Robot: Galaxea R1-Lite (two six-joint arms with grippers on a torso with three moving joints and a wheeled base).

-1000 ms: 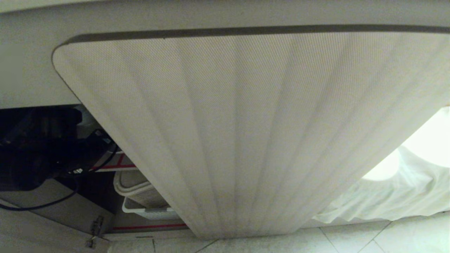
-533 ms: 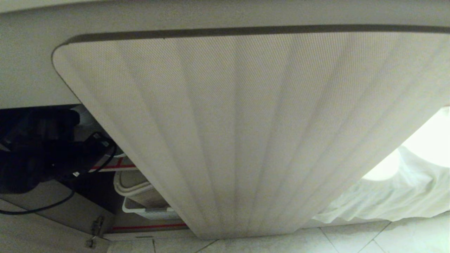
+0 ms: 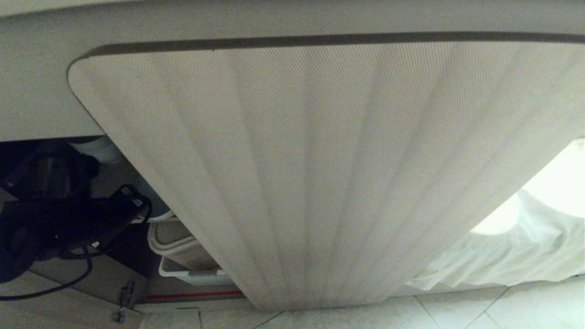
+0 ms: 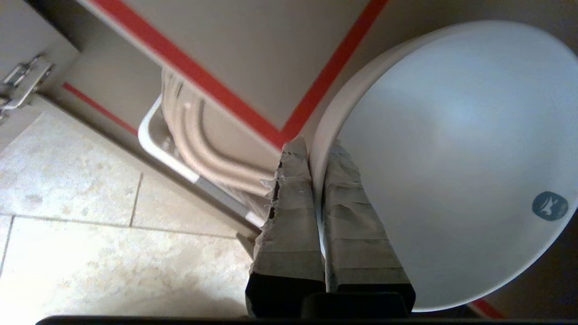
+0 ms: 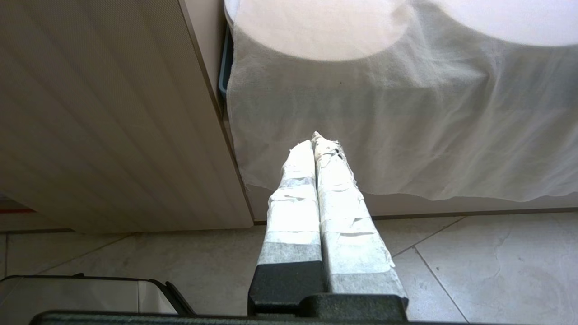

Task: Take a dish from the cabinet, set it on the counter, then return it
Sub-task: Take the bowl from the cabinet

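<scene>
Down at the left of the scene, inside the open cabinet (image 3: 123,256), the left pincer (image 4: 316,153) is gripping the dish (image 4: 451,158), its 2 taped fingers (image 4: 289,216) pinching the white rim between them, 1 inside and 1 outside. The dish is being held on edge, off any shelf, close beside a red-edged shelf (image 4: 253,76); in the head view its pale rim (image 3: 93,148) is showing beside the ribbed door, right of the dark left arm (image 3: 59,214). The right pincer (image 5: 316,144) is hanging parked at the right, tips pressed together on nothing, over the tiled floor (image 5: 451,262) near the white cloth (image 5: 406,135).

Risk, as judged: the hold is a thin pinch on a smooth glazed rim, so the dish could be swivelling or slipping out if it is knocked. Likely causes would be the rim striking the desk's thick underside edge, the shelf's red strip, or the ribbed door (image 3: 311,173) standing immediately to the right.

Room for moving: the opening is narrow, bounded by the door on the right and a hinged panel (image 3: 123,292) on the left. A white basket (image 3: 192,274) holding stacked beige ware (image 4: 198,140) is occupying the lower shelf. Open room is lying toward the near side, over the floor.
</scene>
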